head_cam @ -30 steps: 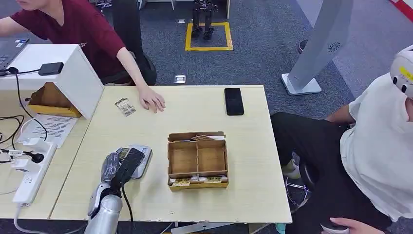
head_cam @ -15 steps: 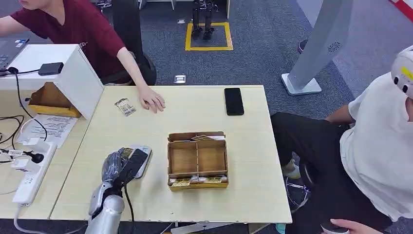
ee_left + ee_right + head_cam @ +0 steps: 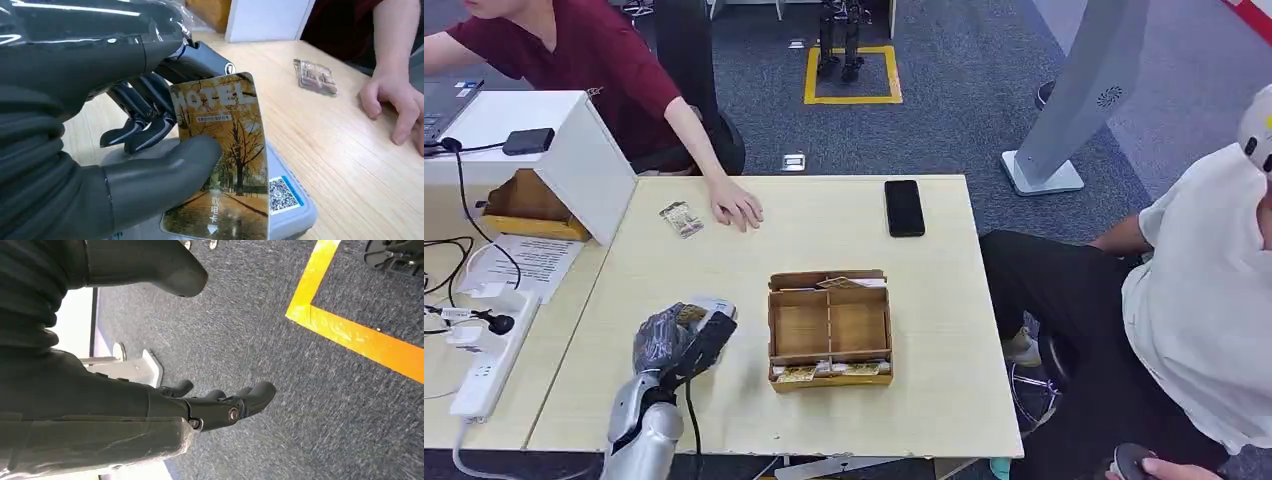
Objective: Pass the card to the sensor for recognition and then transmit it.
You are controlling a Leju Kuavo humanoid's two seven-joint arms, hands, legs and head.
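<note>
My left hand point(image 3: 676, 343) hovers over the near left part of the table and pinches a hotel card point(image 3: 225, 150) with an autumn-tree print between thumb and fingers. The card is held just above the grey sensor pad point(image 3: 292, 210), which carries a QR sticker; the pad's edge point(image 3: 721, 306) peeks out beyond my hand in the head view. My right hand point(image 3: 220, 405) hangs over grey carpet with its fingers apart and nothing in them.
A wooden compartment box point(image 3: 830, 328) with cards along its front stands right of my left hand. A person's hand point(image 3: 736, 206) rests on the far table beside a small packet point(image 3: 681, 219). A black phone point(image 3: 904, 207) lies far right. A seated person point(image 3: 1194, 300) is at the right.
My left hand with the card has turned slightly in place, covering more of the sensor pad. The person's hand and the other objects have stayed put.
</note>
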